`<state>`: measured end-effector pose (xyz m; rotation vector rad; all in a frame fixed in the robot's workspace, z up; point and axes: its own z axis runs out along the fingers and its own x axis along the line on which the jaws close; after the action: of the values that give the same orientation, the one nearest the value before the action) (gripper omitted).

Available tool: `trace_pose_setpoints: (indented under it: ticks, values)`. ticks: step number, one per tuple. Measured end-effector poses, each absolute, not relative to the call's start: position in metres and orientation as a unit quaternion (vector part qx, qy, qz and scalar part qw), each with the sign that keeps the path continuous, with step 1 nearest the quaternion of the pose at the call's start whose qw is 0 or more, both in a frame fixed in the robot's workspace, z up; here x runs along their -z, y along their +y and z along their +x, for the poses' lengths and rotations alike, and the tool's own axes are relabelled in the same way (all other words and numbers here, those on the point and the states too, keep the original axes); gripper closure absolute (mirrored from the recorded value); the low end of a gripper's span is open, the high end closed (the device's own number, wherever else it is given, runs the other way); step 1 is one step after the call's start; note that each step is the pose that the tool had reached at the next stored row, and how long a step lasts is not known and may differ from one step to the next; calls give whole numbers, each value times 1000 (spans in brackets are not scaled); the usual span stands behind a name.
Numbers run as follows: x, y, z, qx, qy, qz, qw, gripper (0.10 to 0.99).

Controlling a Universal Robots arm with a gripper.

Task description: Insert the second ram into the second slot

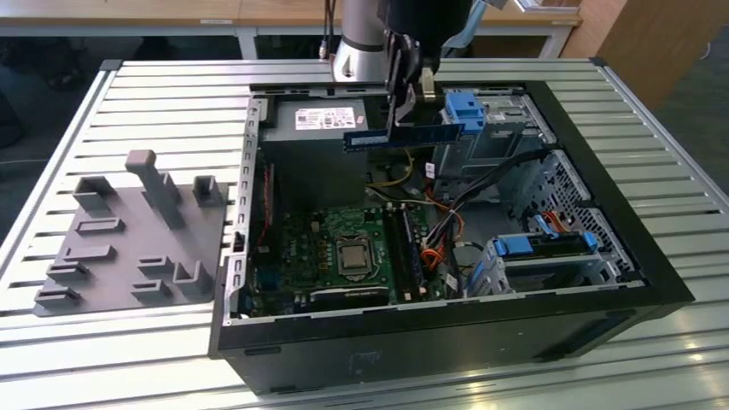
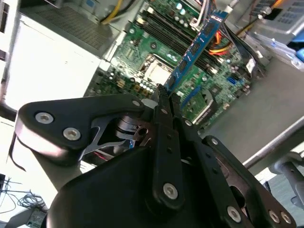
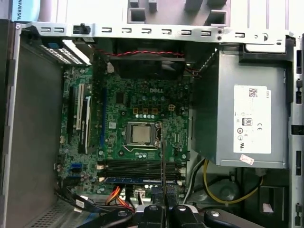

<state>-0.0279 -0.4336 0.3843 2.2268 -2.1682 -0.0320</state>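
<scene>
Above the slatted, probably metal table (image 1: 171, 85), the hand (image 1: 400, 121) pinches the second ram (image 1: 439, 133).

The second ram (image 1: 405, 137), a long, thin dark-blue stick with a pale label, hangs level and on edge in the gripper (image 1: 401, 120), well above the memory slots (image 1: 408, 248).

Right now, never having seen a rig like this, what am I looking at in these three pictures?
A robot arm's black gripper is clamped on a long, flat dark-blue memory stick, held above an open black computer case on a slatted metal table. The exterior view looks on from off the arm. Both wrist views ride on it, looking at the green motherboard inside. A grey plastic holder tray lies beside the case, at the exterior view's left.
</scene>
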Motion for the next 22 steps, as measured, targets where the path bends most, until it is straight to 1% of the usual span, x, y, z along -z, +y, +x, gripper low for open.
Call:
trace_pose_setpoints:
  ticks: [22]
  values:
    - [-374, -435, -28, 9, -800, 600, 19, 949]
